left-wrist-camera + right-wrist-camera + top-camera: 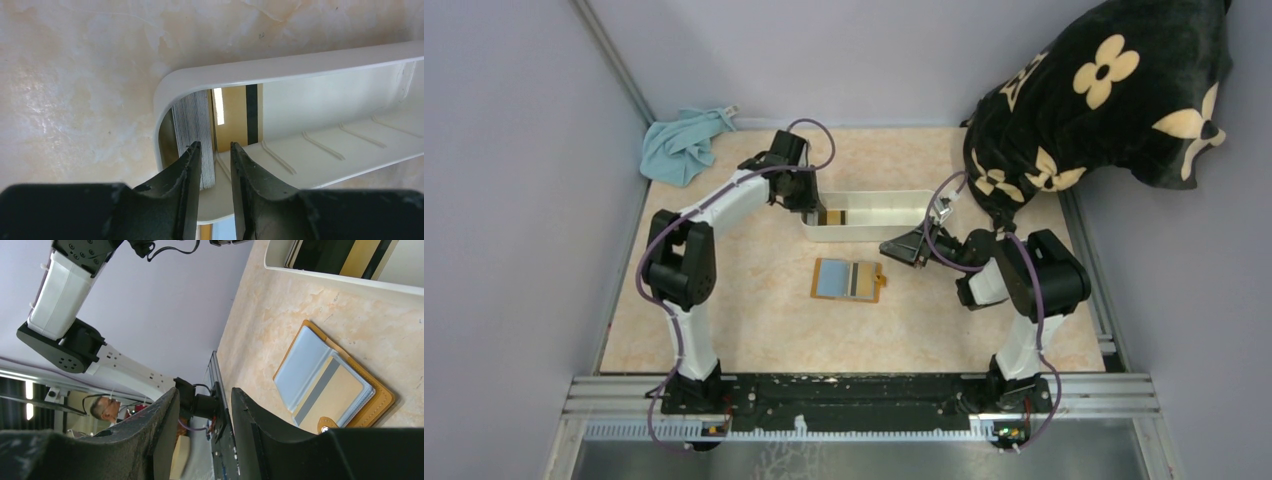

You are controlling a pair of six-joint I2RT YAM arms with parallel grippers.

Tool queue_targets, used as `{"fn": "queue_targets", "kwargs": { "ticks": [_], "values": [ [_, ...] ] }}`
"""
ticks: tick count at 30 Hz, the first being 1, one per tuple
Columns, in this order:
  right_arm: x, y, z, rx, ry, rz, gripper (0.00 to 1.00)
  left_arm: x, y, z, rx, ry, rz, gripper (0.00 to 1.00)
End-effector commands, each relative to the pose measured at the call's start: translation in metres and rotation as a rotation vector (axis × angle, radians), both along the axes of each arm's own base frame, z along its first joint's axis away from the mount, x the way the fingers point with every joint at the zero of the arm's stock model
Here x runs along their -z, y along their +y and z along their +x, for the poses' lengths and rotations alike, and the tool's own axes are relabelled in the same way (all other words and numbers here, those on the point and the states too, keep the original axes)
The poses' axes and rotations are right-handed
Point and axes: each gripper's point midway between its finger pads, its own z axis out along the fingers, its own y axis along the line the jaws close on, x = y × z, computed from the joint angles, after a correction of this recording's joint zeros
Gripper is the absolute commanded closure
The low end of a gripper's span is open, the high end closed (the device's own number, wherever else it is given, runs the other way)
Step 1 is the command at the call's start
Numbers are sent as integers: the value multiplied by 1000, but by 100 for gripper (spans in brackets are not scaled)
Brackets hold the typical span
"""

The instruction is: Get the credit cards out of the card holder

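The orange-brown card holder (879, 283) lies open on the table in front of the white tray (894, 197). It shows a pale blue-grey page or card (831, 278) and a dark stripe beside it. In the right wrist view the holder (381, 396) has a tan card with a grey stripe (335, 390) under a clear sleeve. A tan-gold card with a dark stripe (235, 117) lies in the tray's left end (165, 90), next to a finely lined grey card (192, 125). My left gripper (214, 148) hangs open and empty over that end. My right gripper (204, 397) is open and empty, right of the holder.
A blue cloth (682, 145) lies at the far left corner. A black blanket with cream flowers (1104, 95) is heaped at the far right, close behind my right arm. Grey walls close in both sides. A metal rail (864, 395) runs along the near edge.
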Motion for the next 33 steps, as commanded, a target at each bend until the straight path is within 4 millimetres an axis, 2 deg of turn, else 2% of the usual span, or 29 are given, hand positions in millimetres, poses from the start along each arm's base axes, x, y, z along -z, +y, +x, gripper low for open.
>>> {"fn": "queue_targets", "kwargs": {
  "ticks": [1,4,7,9,11,12,13,15,17,19,22,24,25,26,28,33],
  "values": [
    [-38,-2,2,3,-239,54,57,-56,-7,8,14,-136,-68,65],
    [-41,-2,0,4,-256,51,57,-88,-12,6,36,-247,-114,64],
    [-42,-3,0,13,-267,27,57,-121,-19,-4,76,-366,-178,64],
    [-38,-2,1,24,-271,-14,56,-145,-29,-21,123,-440,-254,69],
    [-34,-2,4,45,-281,-92,55,-151,-46,-45,190,-477,-313,77],
    [-21,-1,7,58,-262,-169,54,-149,-56,-59,221,-483,-329,85],
    [-9,-1,11,79,-256,-276,53,-142,-68,-74,262,-483,-338,98],
    [17,-3,15,125,-280,-565,53,-120,-90,-106,337,-455,-338,100],
    [26,-5,10,153,-320,-764,52,-92,-107,-134,398,-397,-351,100],
    [32,-3,2,136,-300,-764,57,-65,-114,-155,418,-319,-402,100],
    [45,0,-7,118,-239,-733,77,-31,-108,-176,402,-238,-445,100],
    [51,2,-12,115,-216,-723,93,-20,-101,-178,376,-225,-430,98],
    [53,3,-14,119,-210,-724,99,-14,-97,-177,352,-218,-412,86],
    [55,4,-15,123,-207,-725,100,-10,-95,-177,343,-215,-399,78],
    [57,8,-17,118,-203,-726,100,-3,-92,-178,335,-203,-388,67],
    [58,24,-20,76,-212,-724,100,4,-90,-175,327,-192,-392,66]
  ]
}}
